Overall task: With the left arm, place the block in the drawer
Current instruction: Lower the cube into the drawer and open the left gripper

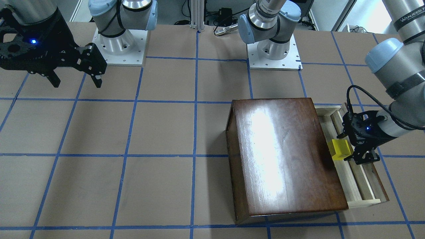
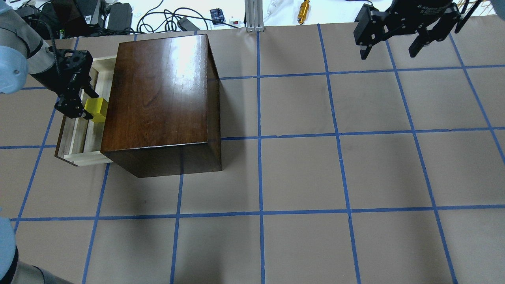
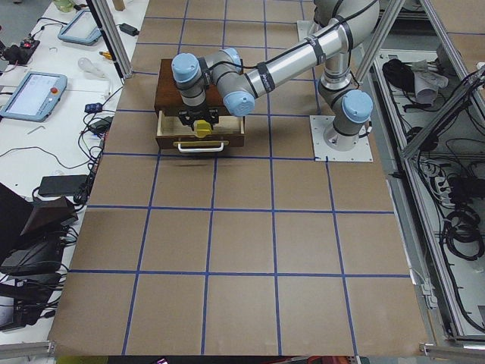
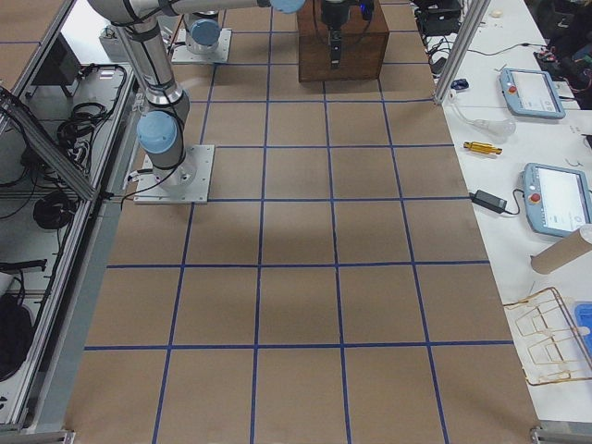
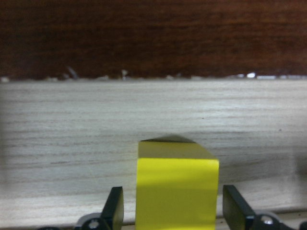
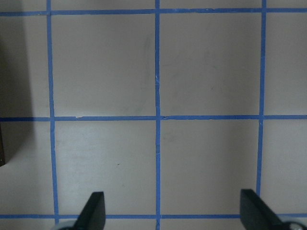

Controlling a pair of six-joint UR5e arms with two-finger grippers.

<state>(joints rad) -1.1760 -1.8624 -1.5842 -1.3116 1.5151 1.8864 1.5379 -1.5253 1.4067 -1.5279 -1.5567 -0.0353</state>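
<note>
Left gripper point(image 2: 86, 105) is sitting over the pulled-out drawer point(image 2: 91, 140) at centre-left of the overhead frame. The block point(image 5: 176, 191) is lying inside the drawer, straight ahead between the fingers point(image 5: 115, 208), on the side toward the dark box point(image 2: 158, 90).

Key relation: the jaws are straddling the block along the drawer's long axis, which is running top to bottom in the overhead frame. The gripper is reaching in across the drawer's front panel and pointing down into the drawer. Any retreat is going to be up or back out over that panel, not sideways along the tray.

Left jaw state: open. The wrist view is showing a sliver of pale wood on each side of the block, wider at lower left than lower right, so the jaws are looking parted just off it, not clamping. Hedge: the wrist frame is cutting off the block's base, so I'm not able to confirm it is resting flat on the drawer floor.

Views: overhead is giving the drawer axis and the block's spot about midway along the tray, tight to the box. Only the wrist view is showing the side gaps.

Right gripper point(image 2: 388, 54) is hanging wide and empty at upper right of the overhead frame, well apart over the table point(image 2: 300, 173). Left arm is the nearer one by far.
</note>
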